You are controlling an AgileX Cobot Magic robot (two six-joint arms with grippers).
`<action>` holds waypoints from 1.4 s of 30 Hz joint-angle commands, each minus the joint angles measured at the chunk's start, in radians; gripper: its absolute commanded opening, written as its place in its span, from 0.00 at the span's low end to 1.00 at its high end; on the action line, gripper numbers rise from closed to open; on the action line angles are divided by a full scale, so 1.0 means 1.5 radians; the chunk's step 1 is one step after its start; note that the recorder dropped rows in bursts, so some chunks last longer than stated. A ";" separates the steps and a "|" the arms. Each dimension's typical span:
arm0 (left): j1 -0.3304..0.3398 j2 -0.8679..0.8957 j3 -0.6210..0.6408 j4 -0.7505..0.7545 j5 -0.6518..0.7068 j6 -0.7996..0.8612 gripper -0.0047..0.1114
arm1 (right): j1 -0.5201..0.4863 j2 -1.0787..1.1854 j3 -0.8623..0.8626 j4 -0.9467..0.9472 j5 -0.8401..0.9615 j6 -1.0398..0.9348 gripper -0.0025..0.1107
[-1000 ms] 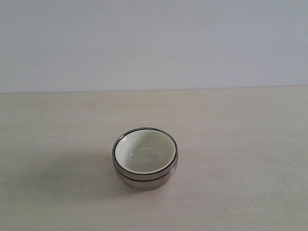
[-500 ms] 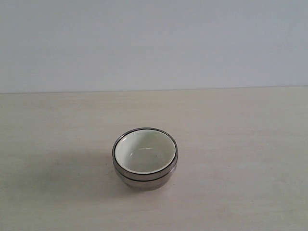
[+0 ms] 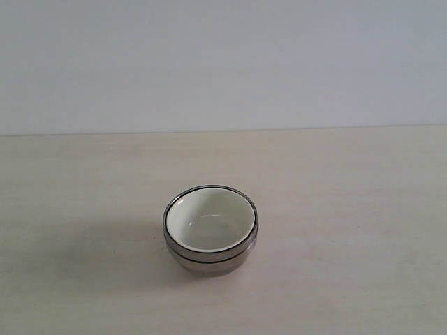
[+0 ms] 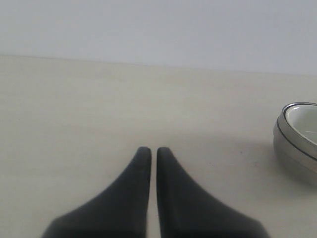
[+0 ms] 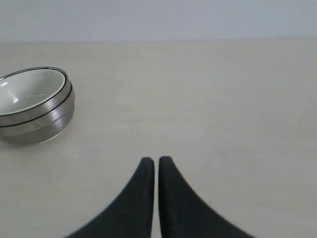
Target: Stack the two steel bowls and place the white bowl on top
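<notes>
The two steel bowls (image 3: pixel 209 259) sit nested in one stack at the middle of the table, and the white bowl (image 3: pixel 209 222) rests inside the upper one. The stack also shows as steel bowls (image 5: pixel 42 121) with the white bowl (image 5: pixel 25 91) in the right wrist view, and as steel bowls (image 4: pixel 292 151) at the edge of the left wrist view. My left gripper (image 4: pixel 150 149) is shut and empty, well apart from the stack. My right gripper (image 5: pixel 156 159) is shut and empty too, away from the bowls. Neither gripper appears in the exterior view.
The pale wooden table (image 3: pixel 349 209) runs back to a plain white wall (image 3: pixel 223 63). Nothing else stands on it in any view.
</notes>
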 commanded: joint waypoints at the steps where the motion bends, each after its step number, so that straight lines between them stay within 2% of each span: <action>1: 0.002 -0.002 0.003 0.001 -0.002 -0.001 0.07 | -0.003 -0.004 -0.001 -0.019 -0.009 0.042 0.02; 24: 0.002 -0.002 0.003 0.001 -0.002 -0.001 0.07 | -0.001 -0.004 -0.001 -0.051 -0.003 0.069 0.02; 31: 0.002 -0.002 0.003 0.001 -0.002 -0.001 0.07 | -0.061 -0.004 -0.001 -0.051 -0.003 0.067 0.02; 42: 0.002 -0.002 0.003 0.001 -0.002 -0.001 0.07 | -0.066 -0.004 -0.001 -0.051 -0.003 0.067 0.02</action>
